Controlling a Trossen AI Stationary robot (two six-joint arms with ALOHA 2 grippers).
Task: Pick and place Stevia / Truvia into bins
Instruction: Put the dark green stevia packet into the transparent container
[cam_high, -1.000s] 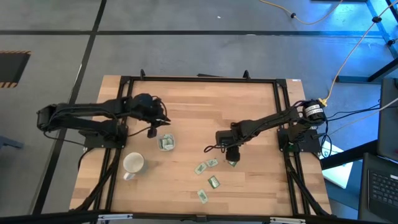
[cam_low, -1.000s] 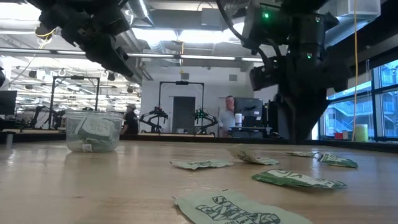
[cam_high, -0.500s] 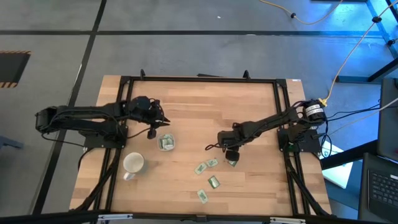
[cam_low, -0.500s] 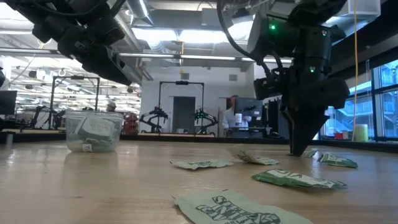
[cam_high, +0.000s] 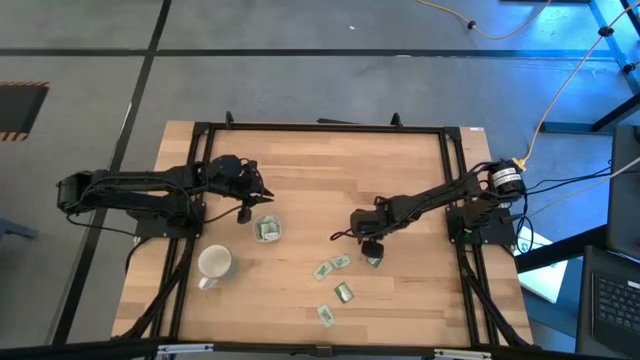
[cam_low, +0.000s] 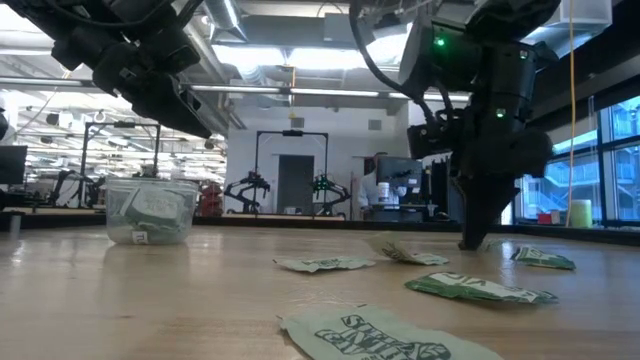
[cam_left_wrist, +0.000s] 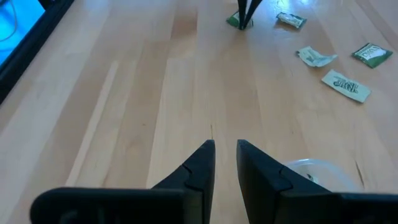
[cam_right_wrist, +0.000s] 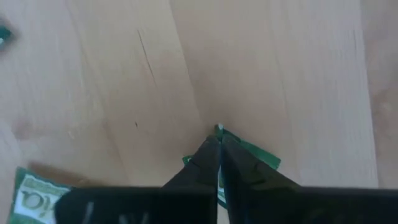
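Several green-and-white Stevia sachets lie flat on the wooden table (cam_high: 300, 190): one pair (cam_high: 332, 266) and three single ones. My right gripper (cam_high: 372, 255) stands over another sachet (cam_right_wrist: 264, 158), shut on it; it shows in the low view (cam_low: 470, 240). The clear cup (cam_high: 267, 229) holds several sachets and stands upright on the table (cam_low: 150, 210). My left gripper (cam_left_wrist: 225, 152) hovers just beyond the cup's rim (cam_left_wrist: 317, 168). Its fingers stand a narrow gap apart with nothing between them. My right gripper pinches the green sachet between its two fingertips; a corner of it (cam_right_wrist: 219, 129) shows at their ends. The fingers come from above, pointing steeply down. The rest of the sachet (cam_right_wrist: 264, 158) lies on the table.
A white mug (cam_high: 214, 263) with a handle stands near the table's front left, close to the cup. Black frame rails (cam_high: 320, 127) run along the table's edges. Bare wood lies between the two arms and toward the far edge.
My right gripper has shut: its wide-apart fingers have come together on the sachet at the table, and it has sunk slightly. My left gripper has come down a little over the cup, then kept still.
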